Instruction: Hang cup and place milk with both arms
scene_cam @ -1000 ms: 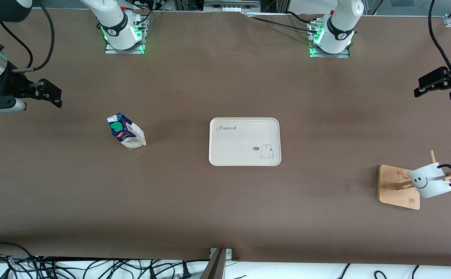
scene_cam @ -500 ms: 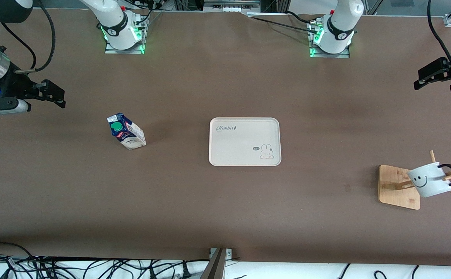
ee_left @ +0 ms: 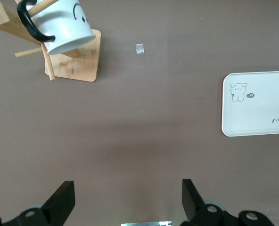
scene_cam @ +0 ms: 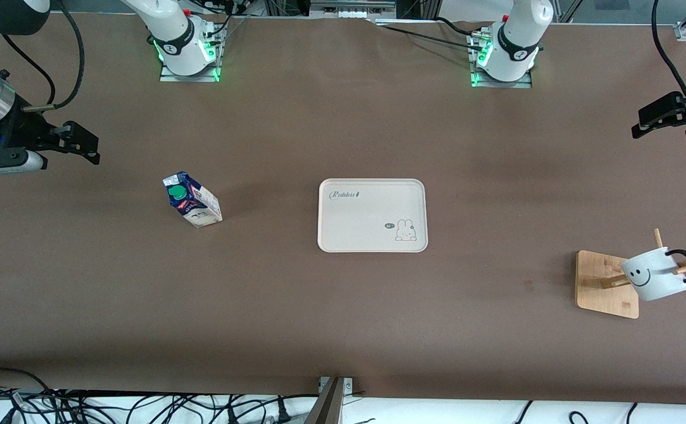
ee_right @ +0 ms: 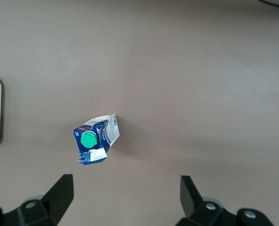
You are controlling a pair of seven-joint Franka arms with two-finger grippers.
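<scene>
The white cup (scene_cam: 653,274) with a black handle and smiley face hangs on a peg of the wooden rack (scene_cam: 606,284) near the left arm's end of the table; it also shows in the left wrist view (ee_left: 64,26). The milk carton (scene_cam: 191,199) with a green cap stands on the table toward the right arm's end, and shows in the right wrist view (ee_right: 95,139). My left gripper (scene_cam: 669,121) is open and empty, up in the air at the table's end. My right gripper (scene_cam: 80,142) is open and empty, up over the table's other end.
A cream tray (scene_cam: 372,215) with a rabbit drawing lies at the middle of the table, and its edge shows in the left wrist view (ee_left: 257,103). A small pale scrap (ee_left: 139,48) lies on the table beside the rack. Cables run along the table's front edge.
My right gripper moved a little toward the table's middle, then held still. My left gripper drifted slightly up in the front view. The cup, milk and tray have not moved.
</scene>
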